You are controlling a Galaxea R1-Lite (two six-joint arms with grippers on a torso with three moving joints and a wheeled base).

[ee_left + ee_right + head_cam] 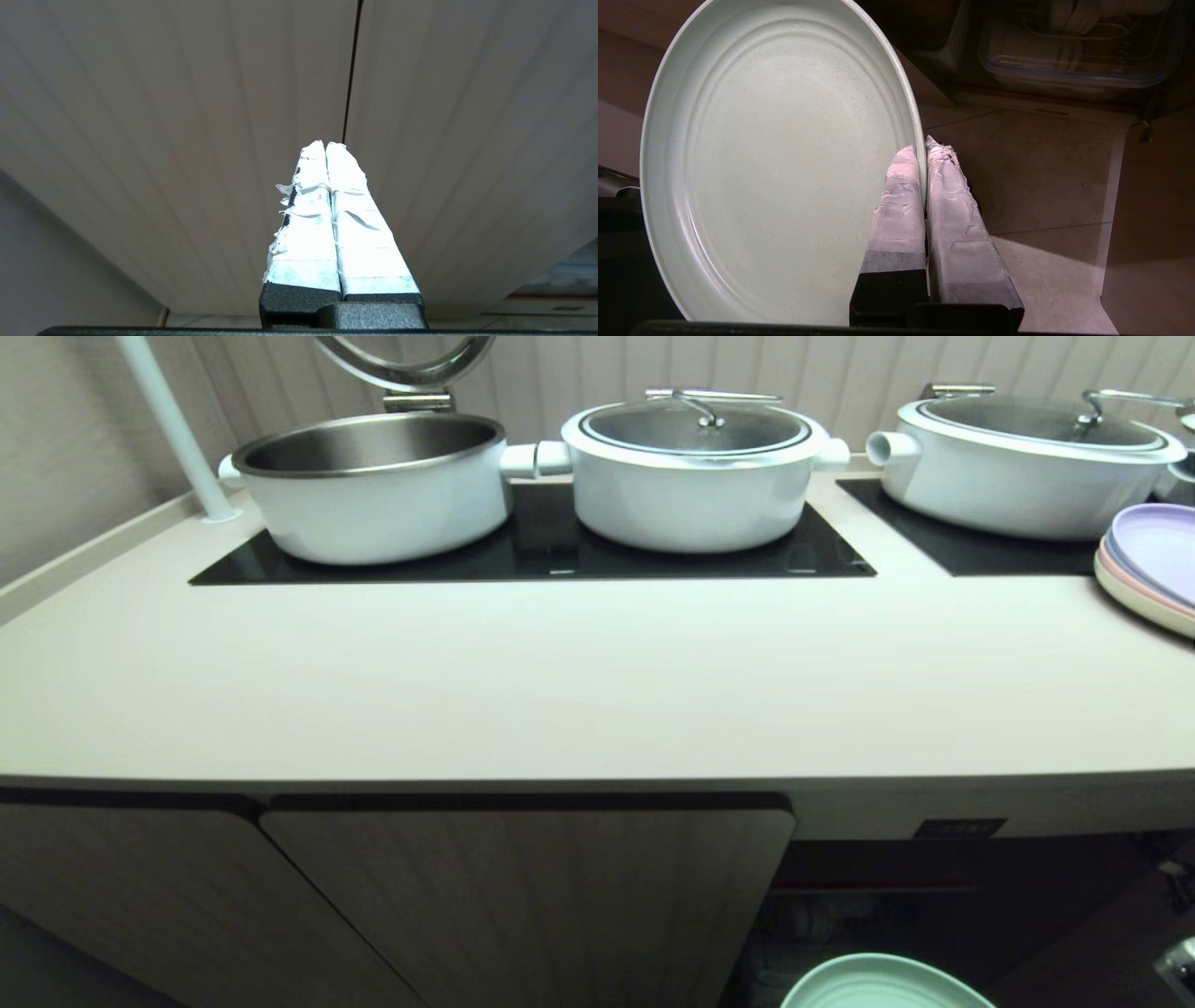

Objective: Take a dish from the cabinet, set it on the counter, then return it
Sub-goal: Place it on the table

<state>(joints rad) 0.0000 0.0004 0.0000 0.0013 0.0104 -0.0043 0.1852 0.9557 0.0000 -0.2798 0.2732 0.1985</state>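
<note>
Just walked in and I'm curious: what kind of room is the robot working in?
Most likely a kitchen or a kitchen showroom: big white pots stand on glossy black cooktop panels set into a long cream-beige counter, with ribbed cabinet doors below.

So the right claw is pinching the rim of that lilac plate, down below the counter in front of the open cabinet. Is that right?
Not quite: the plate in the right claw is the mint-green dish, not lilac, as the right wrist view shows. The lilac plate sits up on the counter. The rest holds: the claw pinches its rim, below the counter by the open cabinet.
</note>
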